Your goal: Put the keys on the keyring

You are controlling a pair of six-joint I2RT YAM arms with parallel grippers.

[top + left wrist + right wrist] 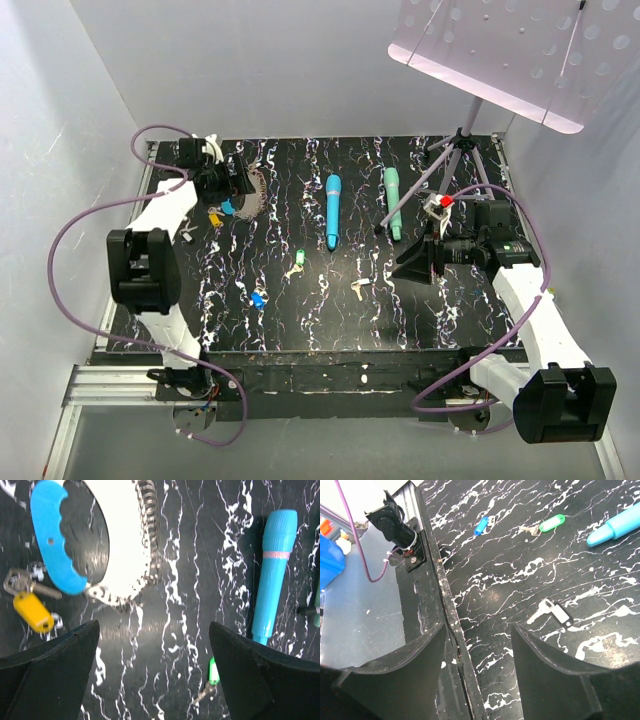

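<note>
The keyring (247, 195) lies at the back left: a bright blue band (52, 535) joined to a grey-white beaded chain (146, 535). My left gripper (225, 190) hovers beside it, open and empty (152, 625). A yellow key (214, 215) lies next to the ring (32, 611). A green key (295, 268), a blue key (257, 298) and a cream key (358, 288) lie apart on the table. My right gripper (415, 262) is open and empty (477, 626), right of the cream key (551, 612). The right wrist view also shows the green key (547, 525) and blue key (481, 525).
A blue wand (332, 210) and a teal wand (393, 200) lie at mid-back. A tripod (455, 150) carrying a light panel (500, 50) stands at the back right. The table's front edge (447, 625) shows in the right wrist view. White walls enclose the table.
</note>
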